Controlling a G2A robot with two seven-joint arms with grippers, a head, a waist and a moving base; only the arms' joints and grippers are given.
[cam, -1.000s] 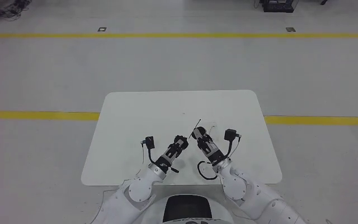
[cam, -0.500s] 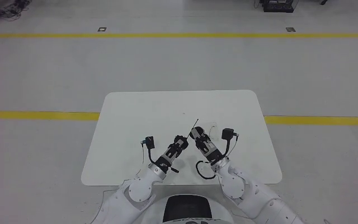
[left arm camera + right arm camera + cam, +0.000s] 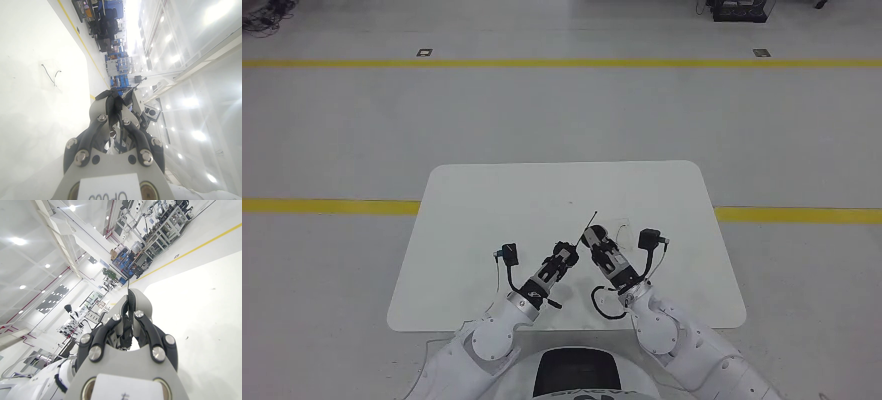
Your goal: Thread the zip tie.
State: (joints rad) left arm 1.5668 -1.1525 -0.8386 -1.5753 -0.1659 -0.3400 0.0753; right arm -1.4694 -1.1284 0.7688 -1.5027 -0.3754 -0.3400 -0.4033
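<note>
Right gripper [image 3: 129, 295] was clamped on the black zip tie [image 3: 128, 279], the thin tail sticking out past the tips, above the near middle of the white table [image 3: 492, 230]. Left gripper [image 3: 113, 93] sat just beside it, closed, dark pads pressed together. I could not tell whether anything lay between them. Farther out on the table lay a clear plastic pouch [image 3: 51, 62] with two thin dark strands [image 3: 49, 75] crossing at one end. Whether they were inside or on top, I couldn't say.
</note>
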